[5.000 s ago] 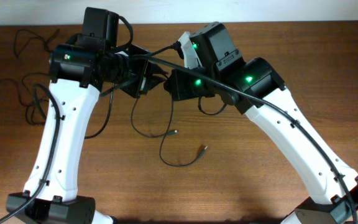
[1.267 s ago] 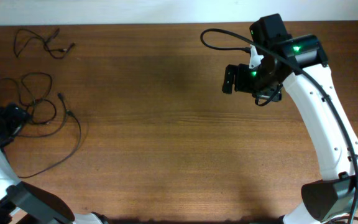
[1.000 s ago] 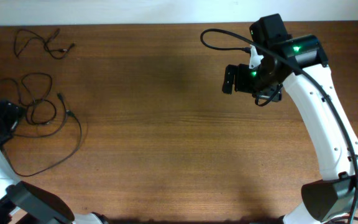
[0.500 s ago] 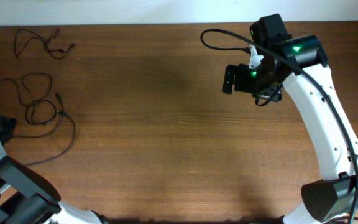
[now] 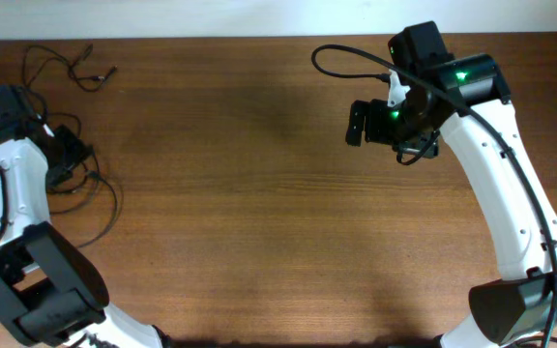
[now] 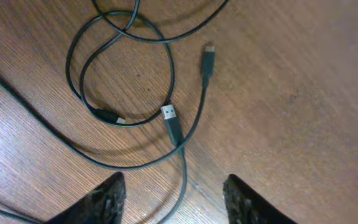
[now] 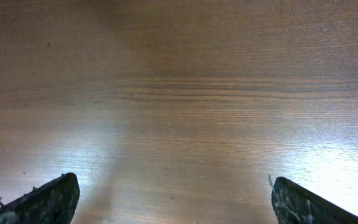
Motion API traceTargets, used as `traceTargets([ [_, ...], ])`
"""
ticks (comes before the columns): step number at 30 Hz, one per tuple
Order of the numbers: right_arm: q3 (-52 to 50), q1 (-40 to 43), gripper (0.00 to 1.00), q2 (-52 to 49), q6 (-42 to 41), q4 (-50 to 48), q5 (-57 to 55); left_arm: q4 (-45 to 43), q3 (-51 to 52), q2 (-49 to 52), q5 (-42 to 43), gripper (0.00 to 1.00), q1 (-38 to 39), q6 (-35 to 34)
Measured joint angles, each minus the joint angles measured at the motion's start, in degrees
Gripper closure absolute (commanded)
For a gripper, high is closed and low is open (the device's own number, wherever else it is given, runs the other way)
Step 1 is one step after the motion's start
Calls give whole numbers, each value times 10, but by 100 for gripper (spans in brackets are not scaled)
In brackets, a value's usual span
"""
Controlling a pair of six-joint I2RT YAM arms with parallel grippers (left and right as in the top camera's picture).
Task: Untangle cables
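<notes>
The left gripper (image 6: pixel 176 202) is hovering half-open and empty over the cables (image 6: pixel 126 81) looping at the overhead view's left edge, probably lining up a strand, while the right gripper (image 7: pixel 176 200) is hanging wide open, empty, upper right.

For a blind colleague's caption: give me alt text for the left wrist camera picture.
Thin black cables lie in loose overlapping loops on a brown wooden table, a silver-tipped USB plug near the middle. The left gripper shows two dark fingers apart at the bottom edge, holding nothing.
</notes>
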State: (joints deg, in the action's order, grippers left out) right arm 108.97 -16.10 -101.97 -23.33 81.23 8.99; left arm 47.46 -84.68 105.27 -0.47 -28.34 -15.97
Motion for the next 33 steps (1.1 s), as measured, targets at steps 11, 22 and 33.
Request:
traceTargets([
  [11, 0, 0, 2, 0, 0, 0, 0, -14, 1, 134, 27, 55, -1, 184],
  [22, 0, 0, 2, 0, 0, 0, 0, 23, 1, 134, 31, 97, -1, 203],
  [33, 0, 0, 2, 0, 0, 0, 0, 107, 1, 134, 16, 100, -1, 205],
])
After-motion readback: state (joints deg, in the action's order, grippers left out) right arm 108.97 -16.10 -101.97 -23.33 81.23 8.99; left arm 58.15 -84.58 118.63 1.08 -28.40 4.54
